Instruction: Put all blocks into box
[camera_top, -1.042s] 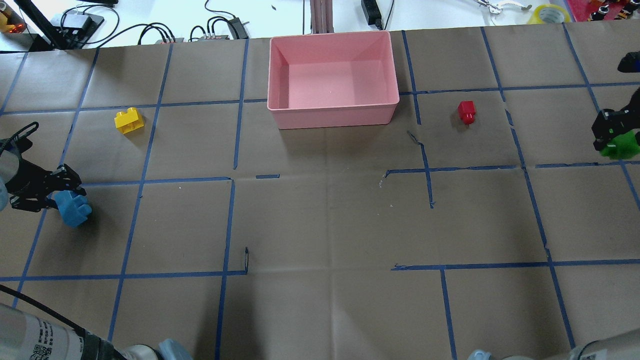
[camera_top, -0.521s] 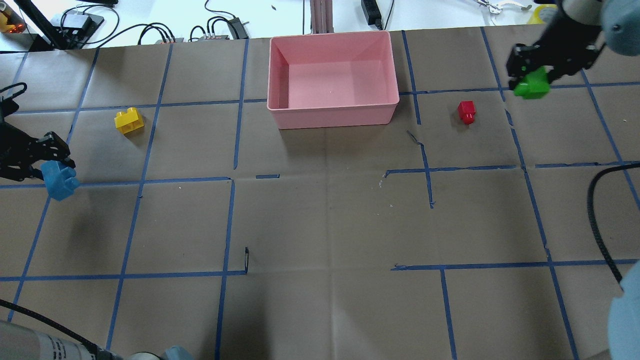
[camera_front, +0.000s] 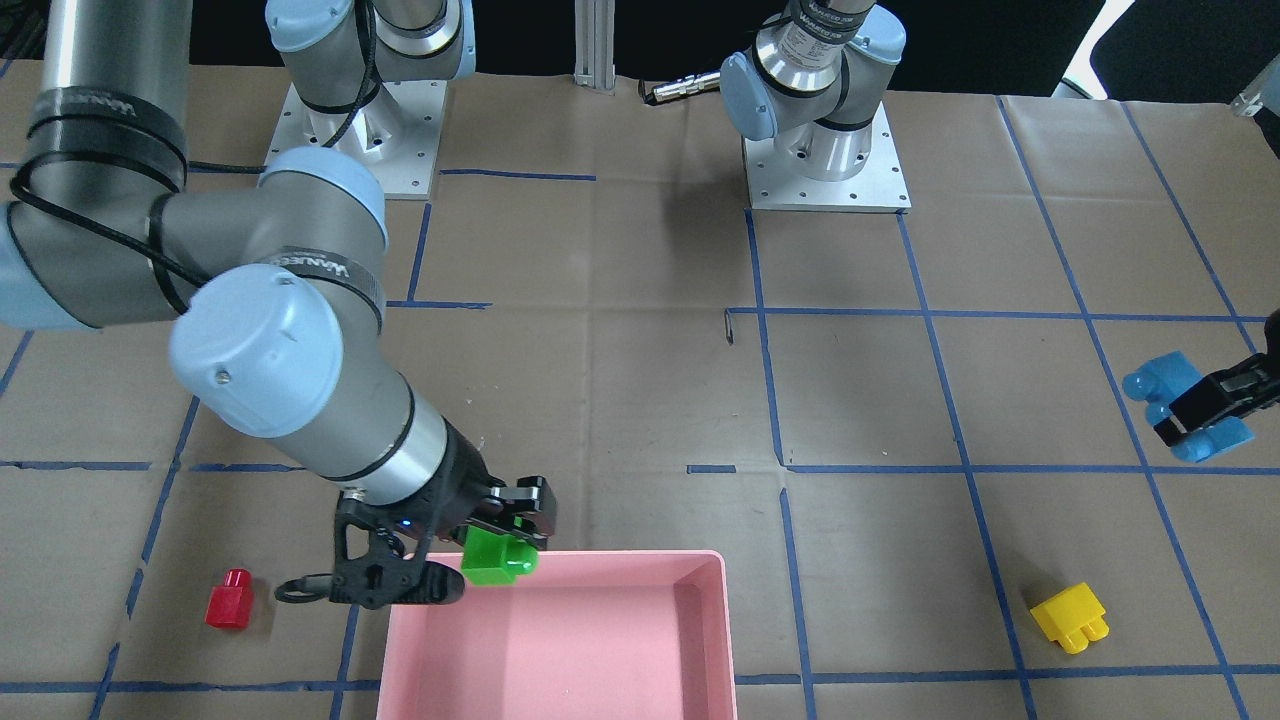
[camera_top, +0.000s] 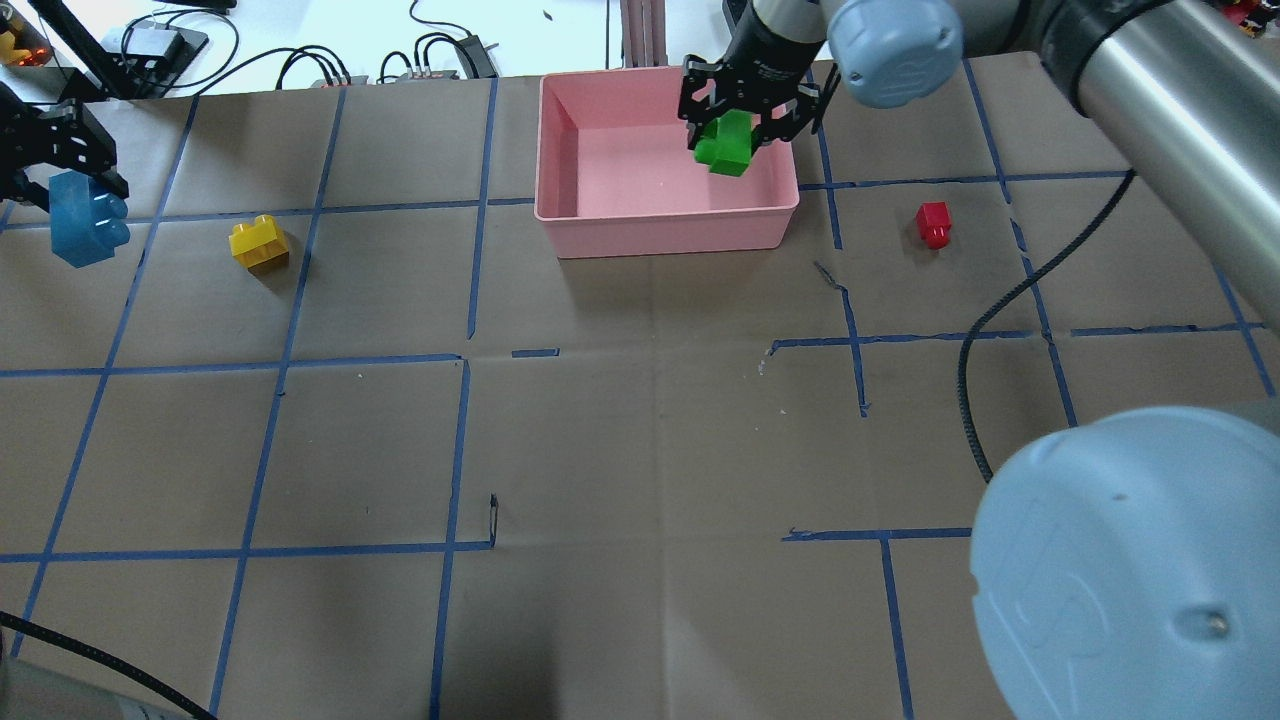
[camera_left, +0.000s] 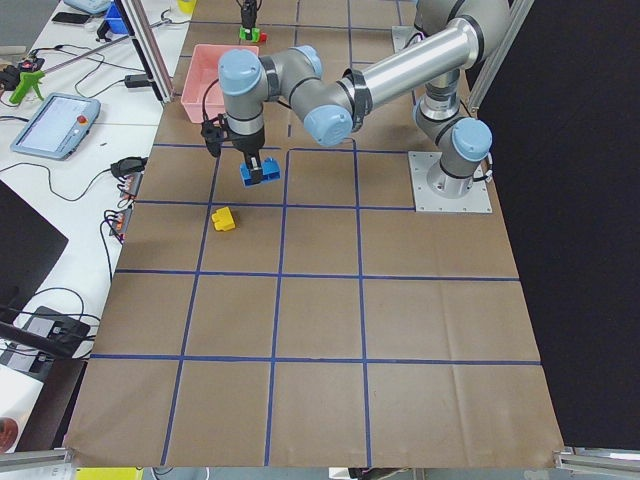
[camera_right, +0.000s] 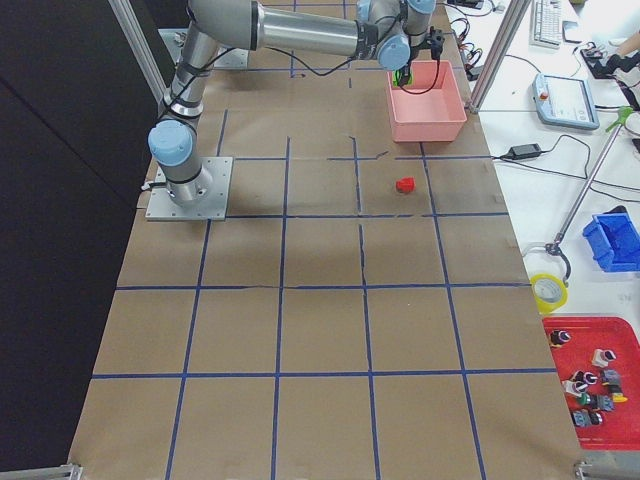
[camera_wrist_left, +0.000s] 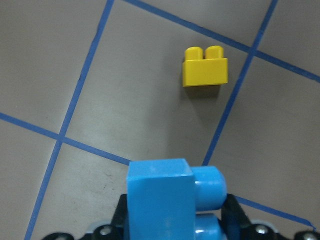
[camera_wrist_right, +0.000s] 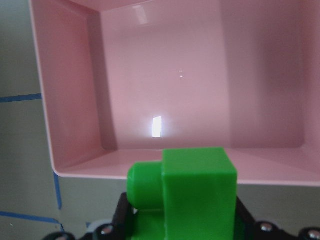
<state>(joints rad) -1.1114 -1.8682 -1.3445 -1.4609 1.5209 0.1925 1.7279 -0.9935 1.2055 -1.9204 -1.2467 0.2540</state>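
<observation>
My right gripper is shut on the green block and holds it above the right end of the pink box. In the right wrist view the green block hangs over the box's near wall. My left gripper is shut on the blue block and holds it above the table at the far left. The yellow block lies on the table to its right, also in the left wrist view. The red block lies right of the box.
The box's floor is bare. Cables and power units lie beyond the table's far edge, with an aluminium post behind the box. My right arm's elbow fills the lower right of the overhead view. The arm bases stand at the near edge.
My right gripper has carried the green block left, from the far right to above the box. My left gripper has carried the blue block toward the table's far side, beside the yellow block.
</observation>
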